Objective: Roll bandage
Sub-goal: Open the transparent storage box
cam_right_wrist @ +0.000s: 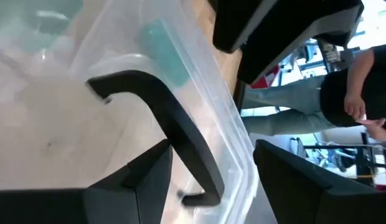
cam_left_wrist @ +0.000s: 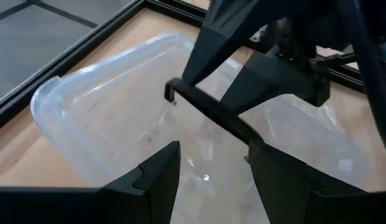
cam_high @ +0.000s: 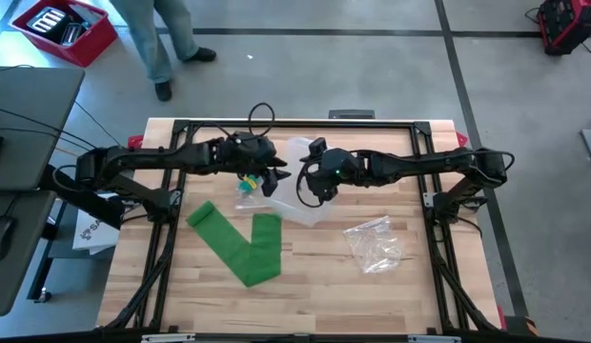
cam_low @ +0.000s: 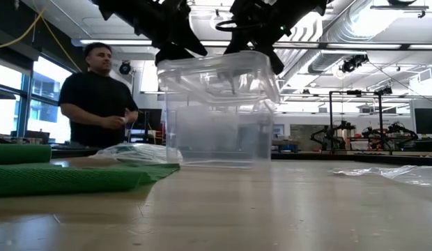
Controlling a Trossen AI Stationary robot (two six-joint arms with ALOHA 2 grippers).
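The green bandage (cam_high: 240, 243) lies unrolled in a V on the table's near left, also seen at the left of the low view (cam_low: 63, 178). At mid-table stands a clear plastic box (cam_low: 216, 132) with a clear lid (cam_low: 216, 73) sitting tilted on top. My left gripper (cam_left_wrist: 211, 168) and my right gripper (cam_right_wrist: 211, 180) meet over this lid, both open and slanting down. In the high view the left gripper (cam_high: 276, 179) comes from the left and the right gripper (cam_high: 313, 189) from the right. A thin black bar (cam_left_wrist: 205, 112) with bent ends shows over the lid between them. My right gripper has the clear lid's rim (cam_right_wrist: 233, 155) running between its open fingers; whether a finger touches it I cannot tell. My left gripper stands over the lid's clear face (cam_left_wrist: 118, 118), and no touch shows.
A crumpled clear bag (cam_high: 374, 243) lies right of centre. A small clear wrapper with yellow and green in it (cam_high: 246, 183) lies beside the left gripper. A person (cam_low: 97, 97) stands beyond the table's far edge. Bare wood shows along the near edge.
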